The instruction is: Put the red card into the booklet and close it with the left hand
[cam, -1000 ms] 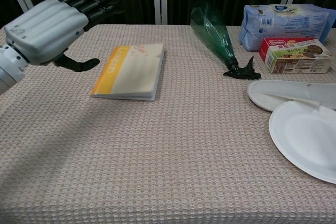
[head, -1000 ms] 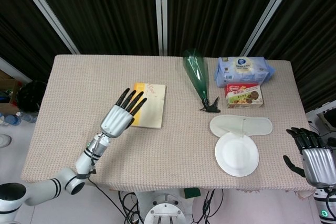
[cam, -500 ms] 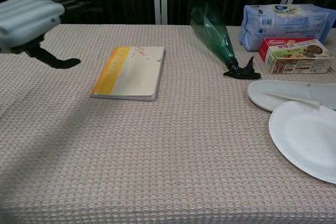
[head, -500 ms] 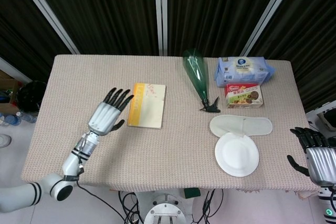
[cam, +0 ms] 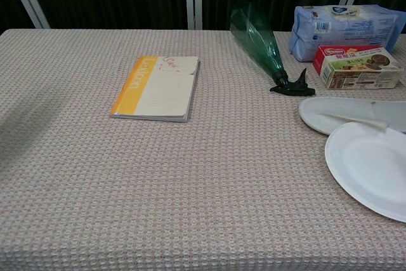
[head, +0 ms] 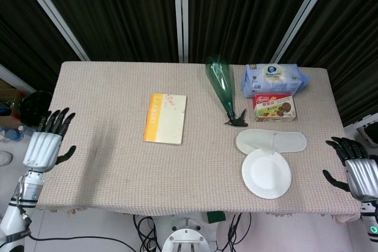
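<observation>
The left hand [head: 43,146] hangs off the table's left edge, fingers spread wide and holding nothing. The right hand [head: 357,169] sits off the right edge near the front corner, fingers likewise apart and empty. Neither shows in the chest view.

On the table [head: 118,169], covered in a beige woven cloth, the booklet [head: 165,118] lies shut and flat, left of centre, well apart from both hands. It has a yellow band along its left side and a cream cover with some red marks near the top. No red card shows; whether it is inside I cannot tell.

To the right of the booklet a green bottle [head: 222,87] lies on its side, its dark nozzle pointing toward the front. Beyond it a blue-white pack [head: 273,79] sits near the far edge, with a red box [head: 274,108] just in front. Nearer the front, a white slipper [head: 271,141] lies touching a white plate [head: 266,173].
</observation>
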Controlling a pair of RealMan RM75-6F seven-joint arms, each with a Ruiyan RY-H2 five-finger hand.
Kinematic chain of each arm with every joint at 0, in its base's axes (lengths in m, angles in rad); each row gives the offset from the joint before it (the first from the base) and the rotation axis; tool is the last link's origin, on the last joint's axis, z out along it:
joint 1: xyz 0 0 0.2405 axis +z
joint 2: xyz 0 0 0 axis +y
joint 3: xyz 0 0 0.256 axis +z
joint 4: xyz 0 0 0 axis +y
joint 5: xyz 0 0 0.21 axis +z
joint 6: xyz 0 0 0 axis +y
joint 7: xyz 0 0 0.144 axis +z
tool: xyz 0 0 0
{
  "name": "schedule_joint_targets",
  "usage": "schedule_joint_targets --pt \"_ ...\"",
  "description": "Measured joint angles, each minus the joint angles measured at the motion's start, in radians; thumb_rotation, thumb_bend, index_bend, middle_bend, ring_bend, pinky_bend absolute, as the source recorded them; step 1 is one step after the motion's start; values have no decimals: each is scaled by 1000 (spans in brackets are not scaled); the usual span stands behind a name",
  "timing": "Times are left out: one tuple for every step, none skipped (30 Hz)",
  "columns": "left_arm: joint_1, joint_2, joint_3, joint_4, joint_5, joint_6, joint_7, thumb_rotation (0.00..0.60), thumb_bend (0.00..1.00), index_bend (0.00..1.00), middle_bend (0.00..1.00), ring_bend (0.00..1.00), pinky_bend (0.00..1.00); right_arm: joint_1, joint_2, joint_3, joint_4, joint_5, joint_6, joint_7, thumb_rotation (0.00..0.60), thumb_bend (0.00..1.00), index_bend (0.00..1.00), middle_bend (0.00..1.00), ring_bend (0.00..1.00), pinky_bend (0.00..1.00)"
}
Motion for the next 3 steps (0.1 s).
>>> schedule_joint_targets --pt "18 11 12 -4 12 17 -7 600 245 75 0 0 45 1 -4 0 7 -5 3 5 600 221 220 132 117 151" --pt "35 21 25 -8 25 33 -13 600 246 75 0 0 45 3 -10 0 16 -13 8 10 600 221 220 131 117 151" --pt "55 35 42 -15 44 50 -20 600 245 75 0 0 45 5 -15 0 23 -19 11 13 600 220 220 131 117 151"
